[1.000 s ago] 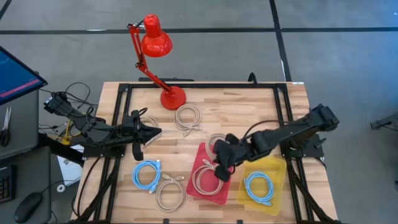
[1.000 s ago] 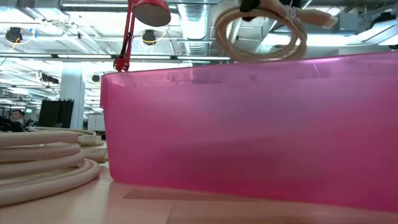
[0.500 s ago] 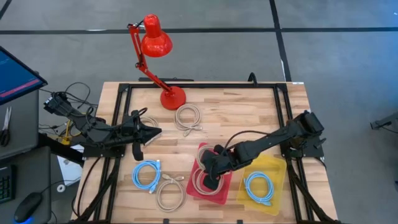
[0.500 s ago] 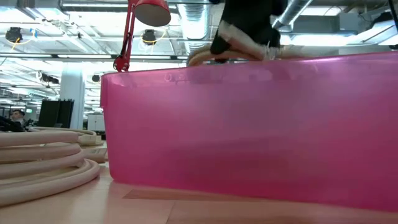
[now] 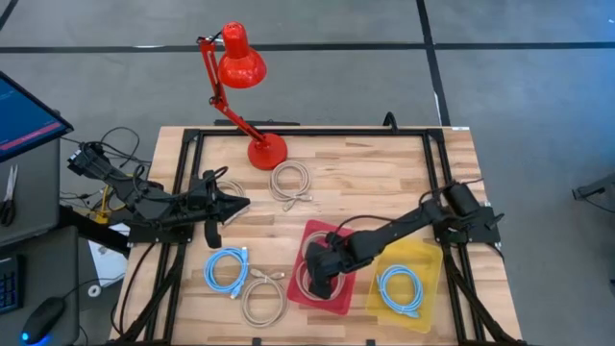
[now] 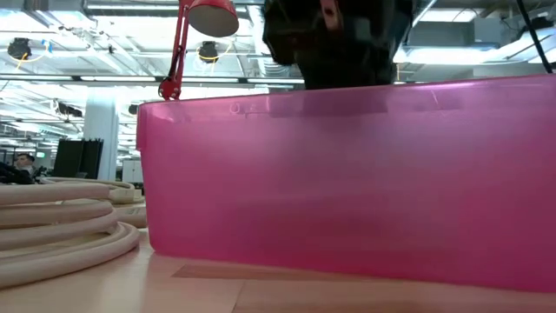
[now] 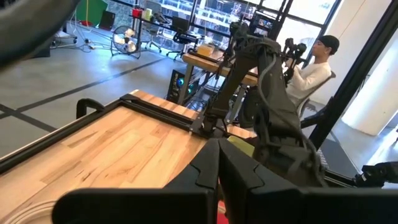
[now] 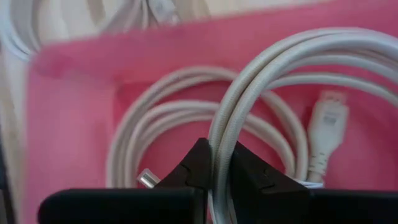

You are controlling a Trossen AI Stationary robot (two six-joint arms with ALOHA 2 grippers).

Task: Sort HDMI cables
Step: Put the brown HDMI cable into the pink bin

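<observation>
Four cameras: one overhead, one at table height, one on each wrist.

The high view looks straight down on the wooden slatted table (image 5: 365, 183); the low view sits close against the translucent pink plastic bin (image 6: 347, 174), seen from the side. The left wrist view looks level across the table; the right wrist view looks closely down into the bin (image 8: 74, 112).

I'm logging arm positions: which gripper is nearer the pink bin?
Right. The right gripper is down inside the pink bin, shut on a beige cable coil. The left gripper waits well off to the bin's left, over a beige cable coil.
</observation>
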